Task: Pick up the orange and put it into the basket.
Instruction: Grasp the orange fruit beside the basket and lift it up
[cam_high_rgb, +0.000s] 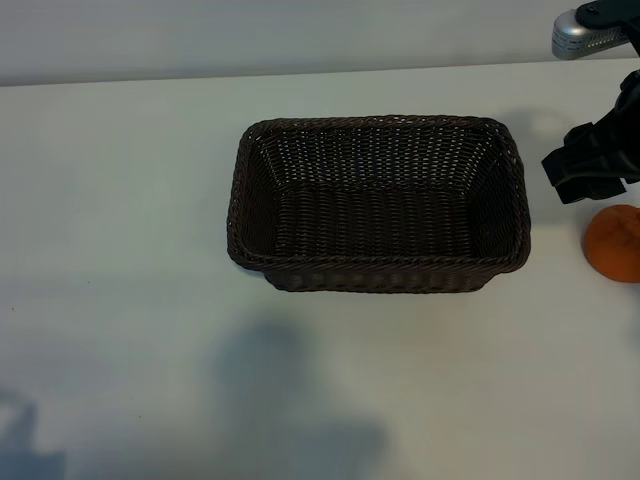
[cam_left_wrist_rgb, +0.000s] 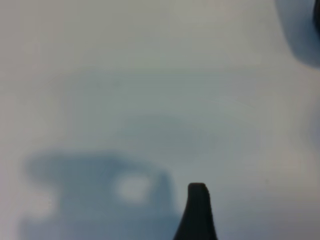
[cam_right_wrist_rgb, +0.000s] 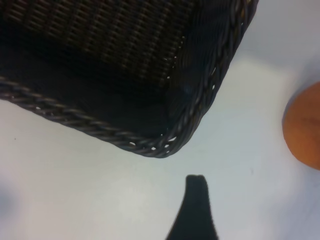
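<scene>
Right gripper (cam_high_rgb: 590, 165) above the table, jaws apart and empty.
The orange (cam_high_rgb: 614, 243) lies just beside it, outside the basket (cam_high_rgb: 378, 268); left gripper likewise open.

A plain white surface (cam_high_rgb: 120, 200) fills nearly the whole exterior view, meeting a pale grey wall (cam_high_rgb: 250, 35) along its 12 o'clock edge. Soft grey shadows (cam_high_rgb: 290, 400) lie on it toward 6 and 7 o'clock.

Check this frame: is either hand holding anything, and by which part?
Nothing is held. The right hand hangs open above the table just behind the orange, which lies beside the basket. The left hand, open, is over bare table.
</scene>
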